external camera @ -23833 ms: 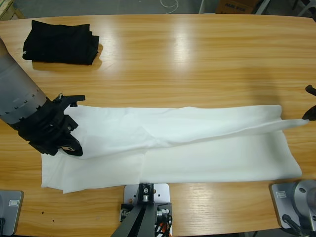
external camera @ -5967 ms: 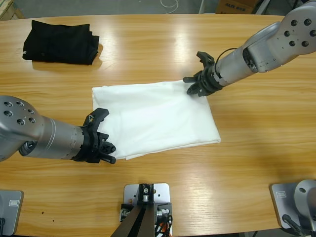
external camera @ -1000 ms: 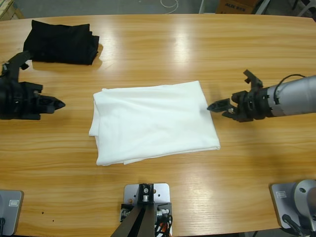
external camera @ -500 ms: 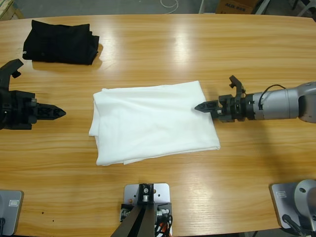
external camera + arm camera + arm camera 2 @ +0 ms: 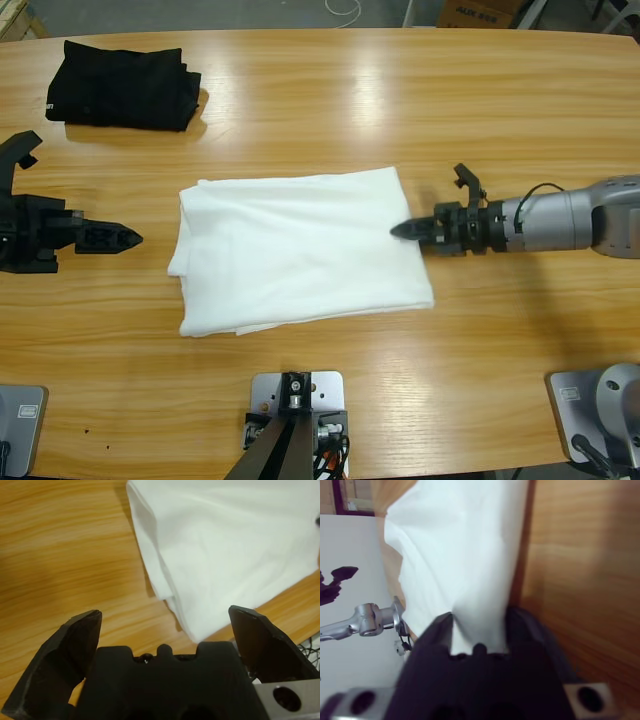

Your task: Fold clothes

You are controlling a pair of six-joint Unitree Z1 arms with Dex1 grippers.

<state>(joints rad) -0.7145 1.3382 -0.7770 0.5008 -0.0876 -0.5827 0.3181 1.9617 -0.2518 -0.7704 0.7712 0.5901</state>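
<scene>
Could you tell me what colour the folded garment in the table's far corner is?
Black, clearest in the high view.

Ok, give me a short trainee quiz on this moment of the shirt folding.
1. True or false: the left hand is touching the shirt.
2. Which hand has the shirt's edge between its jaws? A: left hand. B: right hand. C: both.
3. Fill in: in the high view, the black garment lies on the table toward the picture's upper ____ corner.
Key: 1 false; 2 B; 3 left.
</scene>
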